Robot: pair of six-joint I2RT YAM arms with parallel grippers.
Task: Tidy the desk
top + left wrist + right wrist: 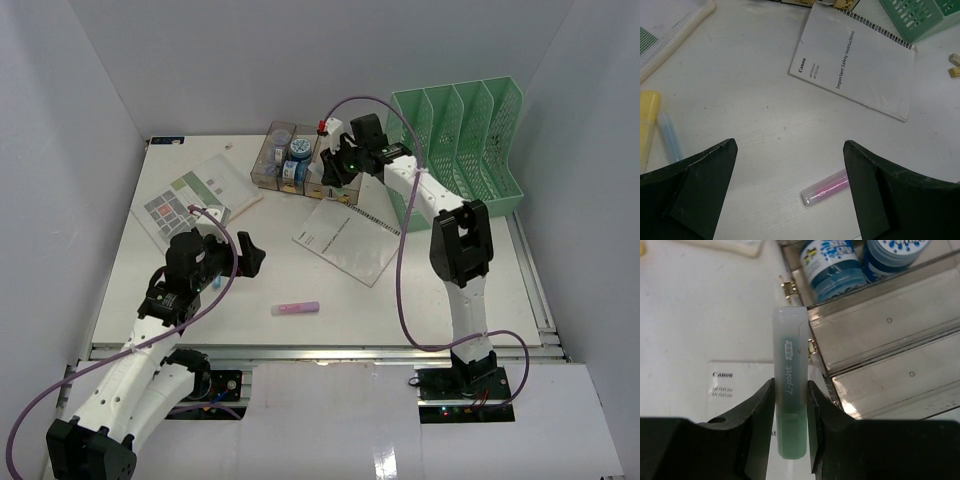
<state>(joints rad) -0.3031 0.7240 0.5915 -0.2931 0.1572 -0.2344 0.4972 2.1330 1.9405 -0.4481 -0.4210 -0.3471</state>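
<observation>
The white desk (420, 300) has a silver rail along its near edge. My right gripper (790, 385) is shut on a green highlighter (789, 340) and holds it upright at the near edge of the row of clear bins (880, 330). From above, this gripper (332, 168) is at the back centre. My left gripper (790, 150) is open and empty above the desk. A pink highlighter (826, 189) lies flat below it, close to the right finger. From above, the left gripper (250, 255) is left of and behind the pink highlighter (296, 308).
A Canon booklet (345, 240) lies mid-desk. A green mesh file rack (465, 145) stands back right. Another booklet (195, 200) lies back left. The bins hold blue jars (832, 265). A yellow highlighter (647, 120), a blue pen (671, 136) and small erasers (954, 65) lie on the desk.
</observation>
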